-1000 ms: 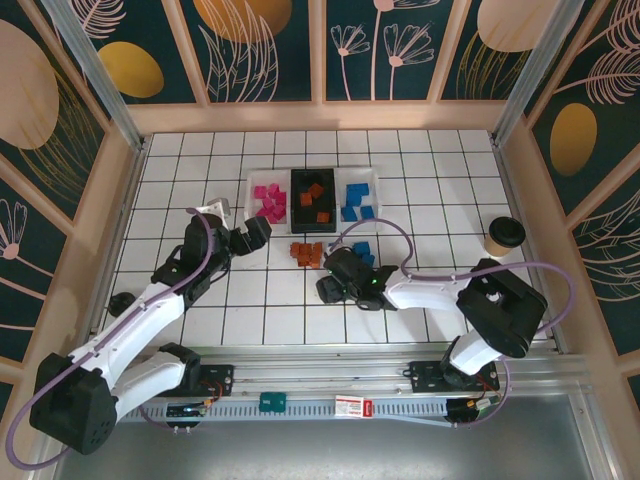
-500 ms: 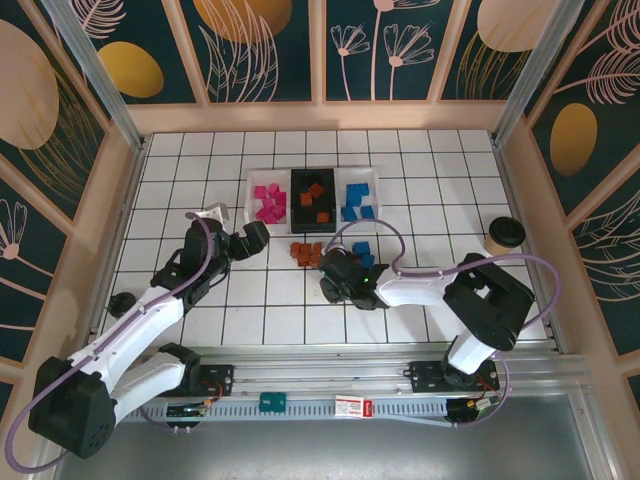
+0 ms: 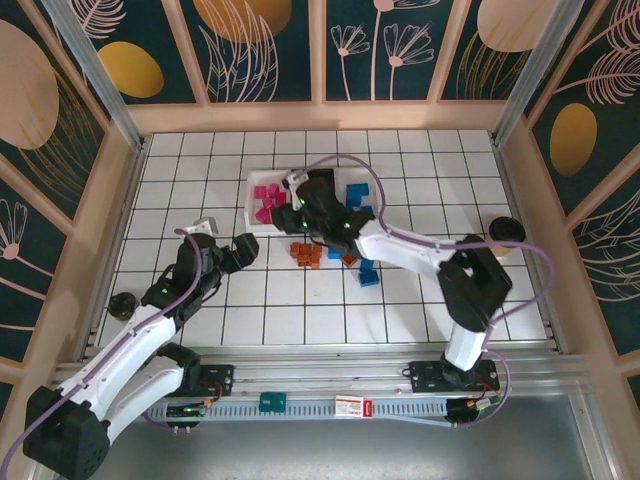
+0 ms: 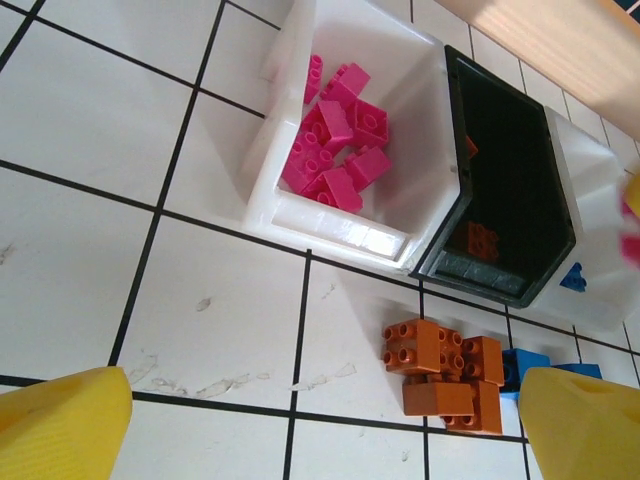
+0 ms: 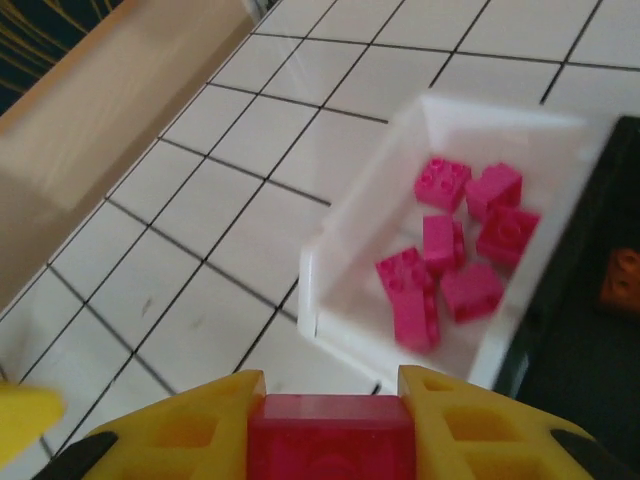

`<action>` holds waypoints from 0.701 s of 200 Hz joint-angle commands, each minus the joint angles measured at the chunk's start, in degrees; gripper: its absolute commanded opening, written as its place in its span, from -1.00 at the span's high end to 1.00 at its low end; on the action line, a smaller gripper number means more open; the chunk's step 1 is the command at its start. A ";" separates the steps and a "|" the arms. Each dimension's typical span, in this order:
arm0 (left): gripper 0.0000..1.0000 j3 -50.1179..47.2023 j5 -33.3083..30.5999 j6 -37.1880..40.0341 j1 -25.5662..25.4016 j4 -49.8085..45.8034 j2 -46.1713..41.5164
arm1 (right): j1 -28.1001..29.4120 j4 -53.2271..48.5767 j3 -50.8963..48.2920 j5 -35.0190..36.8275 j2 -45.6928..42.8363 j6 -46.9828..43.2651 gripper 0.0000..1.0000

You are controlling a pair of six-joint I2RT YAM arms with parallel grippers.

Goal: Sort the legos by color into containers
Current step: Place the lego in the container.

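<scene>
My right hand (image 5: 330, 415) clamps magenta lego (image 5: 331, 455) beside white bin (image 5: 318, 300) holding pink legos (image 5: 455, 250). My left hand (image 4: 320, 425) spread wide over counter (image 4: 200, 330), near orange legos (image 4: 445, 372).

The right arm (image 3: 400, 245) lies slantwise across the middle of the table (image 3: 180, 160) and passes over the black bin (image 4: 510, 160), so from above this bin is barred. Orange bricks (image 3: 307, 253) and blue bricks (image 3: 368, 272) occupy the tiles just before the bins. Between the left gripper (image 3: 245, 247) and the white bin (image 4: 330, 225) of pink bricks (image 4: 335, 150) the tiles are bare, also left of the bins and along the near edge.
</scene>
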 commanded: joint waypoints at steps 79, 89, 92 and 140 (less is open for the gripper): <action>-0.97 -3.05 2.27 -3.34 -0.18 -2.67 -3.12 | -5.06 -6.63 32.97 -1.79 25.86 1.47 -0.09; -0.98 -3.20 2.46 -3.44 -0.18 -2.54 -3.06 | -5.11 -6.54 33.07 -2.24 25.31 1.74 -0.16; -0.98 -3.14 2.47 -3.45 -0.18 -2.54 -2.97 | -5.11 -6.52 32.93 -2.25 24.94 1.66 -0.17; -0.98 -2.77 3.21 -3.44 -0.18 -1.60 -2.68 | -4.01 -2.10 14.92 -1.99 10.37 1.17 -0.24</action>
